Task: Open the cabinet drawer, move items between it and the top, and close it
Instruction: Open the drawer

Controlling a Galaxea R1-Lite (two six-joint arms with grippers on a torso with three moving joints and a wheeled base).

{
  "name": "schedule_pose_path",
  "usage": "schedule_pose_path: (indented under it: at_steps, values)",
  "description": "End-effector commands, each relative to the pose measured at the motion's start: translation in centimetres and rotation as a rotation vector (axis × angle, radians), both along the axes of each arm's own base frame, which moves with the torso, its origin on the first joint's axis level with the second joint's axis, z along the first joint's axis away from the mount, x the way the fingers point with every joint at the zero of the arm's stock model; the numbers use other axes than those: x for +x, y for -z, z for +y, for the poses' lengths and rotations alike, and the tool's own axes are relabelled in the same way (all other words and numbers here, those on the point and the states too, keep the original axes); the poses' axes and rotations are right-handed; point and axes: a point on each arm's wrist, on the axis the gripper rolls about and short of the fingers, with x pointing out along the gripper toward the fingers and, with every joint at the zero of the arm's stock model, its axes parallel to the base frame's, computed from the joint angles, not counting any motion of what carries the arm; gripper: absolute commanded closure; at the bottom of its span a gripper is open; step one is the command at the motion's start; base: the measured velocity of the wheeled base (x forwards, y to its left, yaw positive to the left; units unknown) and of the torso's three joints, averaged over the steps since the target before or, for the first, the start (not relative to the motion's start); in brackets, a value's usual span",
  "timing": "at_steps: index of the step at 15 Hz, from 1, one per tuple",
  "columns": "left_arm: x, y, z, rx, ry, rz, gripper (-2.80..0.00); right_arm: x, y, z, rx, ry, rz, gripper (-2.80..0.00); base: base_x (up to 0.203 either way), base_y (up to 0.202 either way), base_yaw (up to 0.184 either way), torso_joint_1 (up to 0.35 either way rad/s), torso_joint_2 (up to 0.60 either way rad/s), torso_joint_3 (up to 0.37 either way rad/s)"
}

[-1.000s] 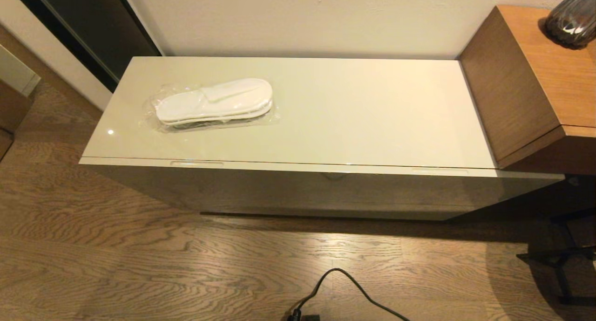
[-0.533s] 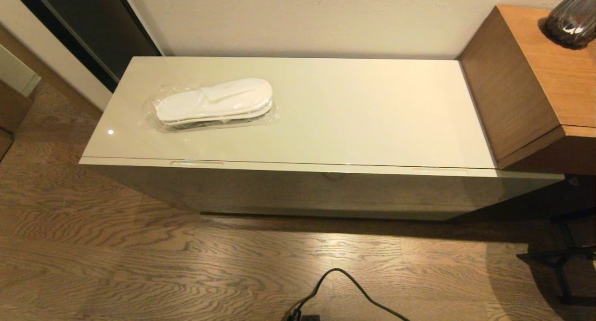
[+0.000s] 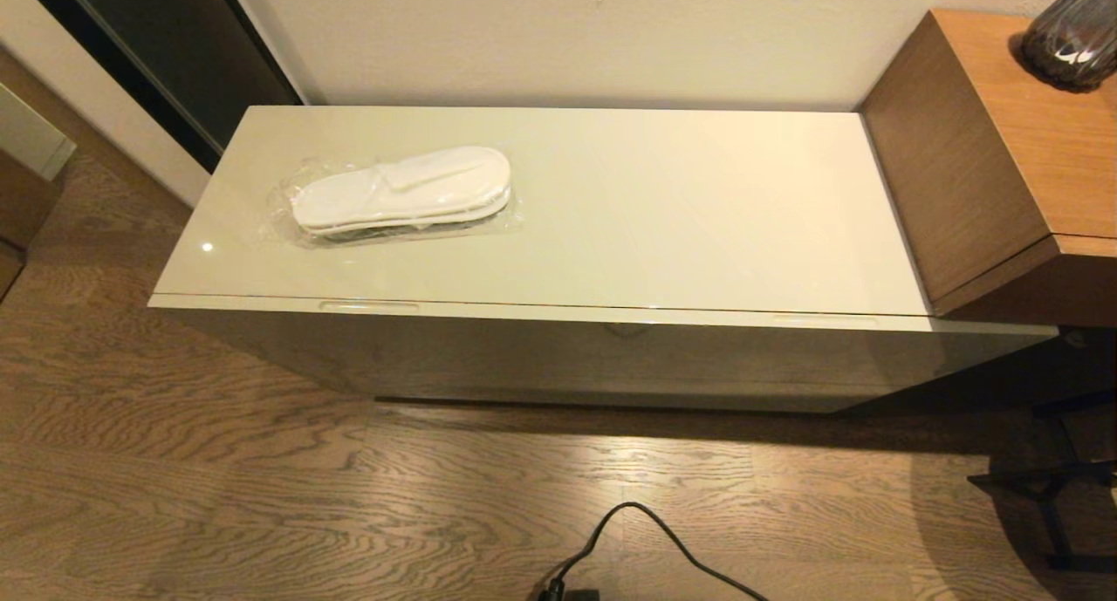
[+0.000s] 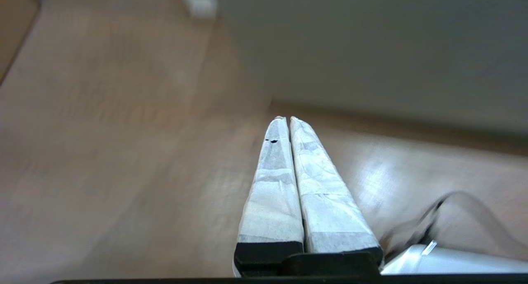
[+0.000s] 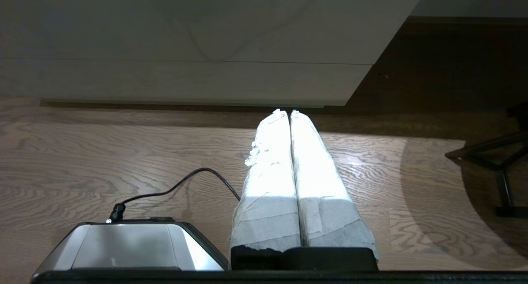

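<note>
The cabinet drawer [image 3: 602, 315] is closed, its cream front flush under the top, with slot handles at left [image 3: 368, 305] and right [image 3: 824, 320]. The slippers [image 3: 403, 191] in clear wrap lie on the left part of the glossy cream top [image 3: 681, 208]. The tissue pack is out of view. Neither arm shows in the head view. In the left wrist view my left gripper [image 4: 285, 118] is shut and empty, low over the wooden floor near the cabinet front [image 4: 371, 61]. In the right wrist view my right gripper [image 5: 285, 111] is shut and empty, over the floor before the cabinet's base [image 5: 198, 82].
A brown wooden unit [image 3: 1003, 147] with a dark vase [image 3: 1073, 34] adjoins the cabinet on the right. A black cable [image 3: 646, 540] runs over the wood floor. A dark metal stand [image 3: 1047, 488] is at the lower right. A dark doorway [image 3: 174, 51] lies at the far left.
</note>
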Motion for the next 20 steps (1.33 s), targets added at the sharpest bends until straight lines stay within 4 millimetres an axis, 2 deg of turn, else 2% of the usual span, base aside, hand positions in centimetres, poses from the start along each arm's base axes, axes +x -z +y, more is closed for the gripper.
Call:
schedule_pose_path:
  at_steps: [1,2,3,5,7,10,13,15,17,20]
  values:
    - [-1.1,-4.3,-0.3,-0.022,0.023,-0.062,0.00,0.0,0.0,0.0,0.000,0.000,0.000,0.00,0.000,0.000,0.000,0.000,0.00,0.000]
    - [-0.6,-6.4,-0.2,-0.053,0.036,-0.030,0.00,0.0,0.0,0.0,-0.001,0.000,0.000,0.00,0.000,0.000,0.000,0.000,0.00,0.000]
    - [0.8,-8.7,0.1,-0.091,0.046,0.032,0.00,0.0,0.0,0.0,-0.001,0.000,0.000,0.00,0.000,0.000,0.000,0.000,0.00,0.000]
    - [5.6,-12.0,1.0,-0.167,0.068,0.211,0.00,0.0,0.0,0.0,0.001,0.000,0.000,0.00,0.000,0.000,0.000,0.000,0.00,0.000]
    - [10.6,-13.7,1.9,-0.233,0.093,0.357,0.00,0.0,0.0,0.0,0.001,0.000,0.001,0.00,0.000,0.000,0.000,0.000,0.00,0.000]
    - [17.5,-14.2,3.0,-0.307,0.129,0.517,0.00,0.0,0.0,0.0,-0.001,0.000,0.000,0.00,0.000,0.000,0.000,0.000,0.00,0.000]
    - [23.1,-14.3,2.7,-0.328,0.192,0.572,0.00,0.0,0.0,0.0,0.001,0.000,0.000,0.00,0.000,0.000,0.000,0.000,0.00,0.000]
    - [25.8,-14.7,2.3,-0.321,0.227,0.549,0.00,0.0,0.0,0.0,-0.001,0.000,0.000,0.00,0.000,0.000,0.000,0.000,0.00,0.000]
    - [27.0,-15.2,1.9,-0.326,0.244,0.534,0.00,0.0,0.0,0.0,0.000,0.000,0.001,0.00,0.000,0.000,0.000,0.000,0.00,0.000]
    - [31.8,-14.5,0.4,-0.339,0.291,0.581,0.00,0.0,0.0,0.0,-0.001,0.000,0.000,0.00,0.000,0.000,0.000,0.000,0.00,0.000]
